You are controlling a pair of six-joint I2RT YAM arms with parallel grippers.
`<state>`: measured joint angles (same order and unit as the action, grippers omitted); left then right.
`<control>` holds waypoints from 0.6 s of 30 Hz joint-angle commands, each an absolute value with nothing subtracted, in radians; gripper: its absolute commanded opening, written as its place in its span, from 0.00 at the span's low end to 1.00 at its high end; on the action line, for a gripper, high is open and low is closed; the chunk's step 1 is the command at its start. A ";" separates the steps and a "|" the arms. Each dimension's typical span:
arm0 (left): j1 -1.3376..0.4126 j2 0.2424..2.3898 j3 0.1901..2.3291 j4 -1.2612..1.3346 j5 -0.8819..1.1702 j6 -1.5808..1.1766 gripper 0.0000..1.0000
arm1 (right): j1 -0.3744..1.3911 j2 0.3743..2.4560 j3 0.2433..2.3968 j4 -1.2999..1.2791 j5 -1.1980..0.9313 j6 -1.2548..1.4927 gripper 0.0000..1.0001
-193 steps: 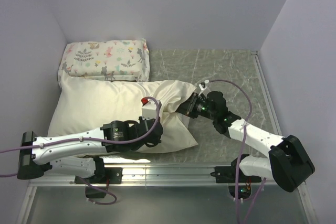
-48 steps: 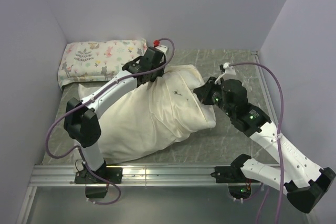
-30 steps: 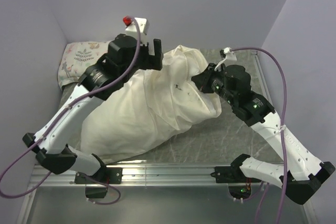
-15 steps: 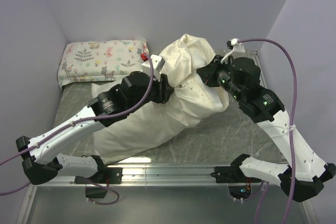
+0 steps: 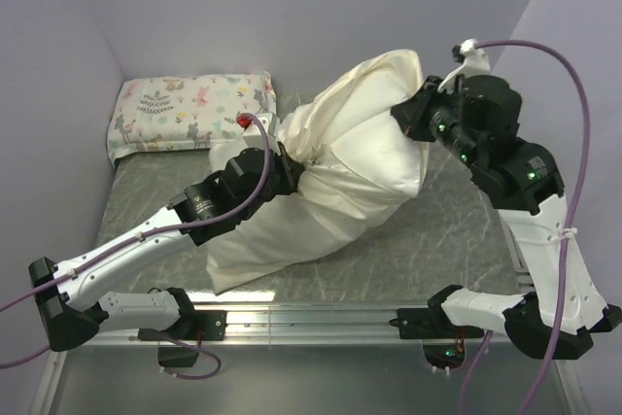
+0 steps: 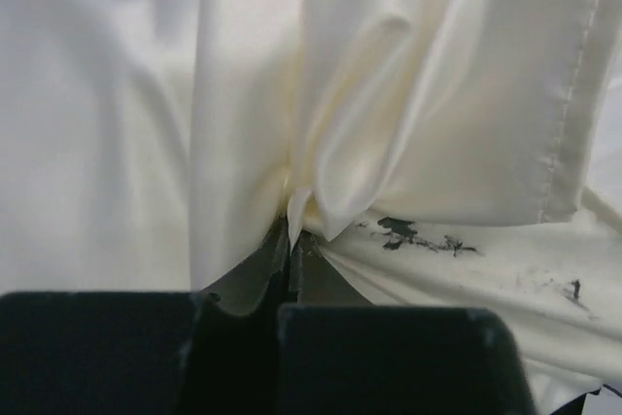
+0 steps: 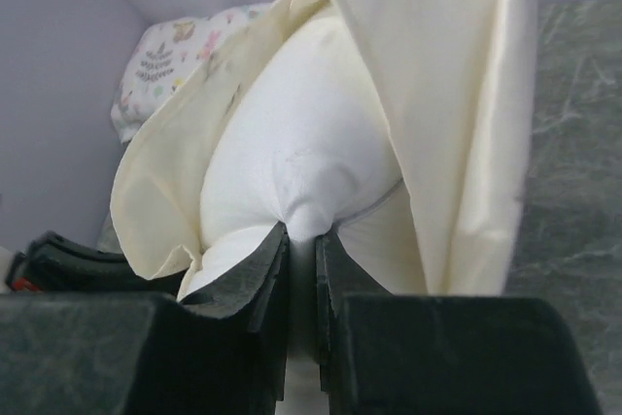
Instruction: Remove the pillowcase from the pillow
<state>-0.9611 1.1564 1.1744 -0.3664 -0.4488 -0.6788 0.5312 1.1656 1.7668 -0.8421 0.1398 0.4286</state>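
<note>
The cream pillowcase (image 5: 340, 177) lies bulging across the table's middle, its right end lifted off the surface. My left gripper (image 5: 290, 168) is shut on a pinched fold of the pillowcase (image 6: 296, 203) at its left side. My right gripper (image 5: 413, 116) holds the raised end; in the right wrist view it (image 7: 301, 235) is shut on a corner of the white pillow (image 7: 301, 157), which bulges out of the open pillowcase (image 7: 447, 94) mouth. In the top view the pillow shows at the case's mouth.
A smaller pillow with floral and animal print (image 5: 190, 112) lies against the back left wall. The grey marbled table (image 5: 457, 240) is closed in by lilac walls on three sides. A metal rail (image 5: 321, 316) with the arm bases runs along the near edge.
My left gripper came down from above, moved to the pillowcase's left side and shut on a fold. My right gripper lifted the pillow's end higher and to the right.
</note>
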 commanded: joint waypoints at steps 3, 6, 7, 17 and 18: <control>-0.936 1.181 1.100 -0.535 -0.525 -0.710 0.07 | 0.448 1.127 2.086 -0.652 0.204 0.419 0.00; -0.934 1.210 1.095 -0.461 -0.474 -0.693 0.11 | 0.446 1.147 2.163 -0.657 0.169 0.423 0.00; -0.933 1.221 1.094 -0.424 -0.430 -0.686 0.12 | 0.448 1.146 2.167 -0.647 0.152 0.426 0.00; -0.931 1.469 1.215 0.072 0.136 -0.629 0.30 | 0.503 1.210 2.111 -0.517 -0.064 0.517 0.00; -0.931 1.497 1.236 0.087 0.155 -0.635 0.31 | 0.526 1.216 2.080 -0.484 -0.058 0.512 0.00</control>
<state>-0.9272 1.4197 1.1812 0.0475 -0.0429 -0.6674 0.4717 1.2160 2.0911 -0.8604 0.0319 0.4606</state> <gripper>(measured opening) 0.300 0.170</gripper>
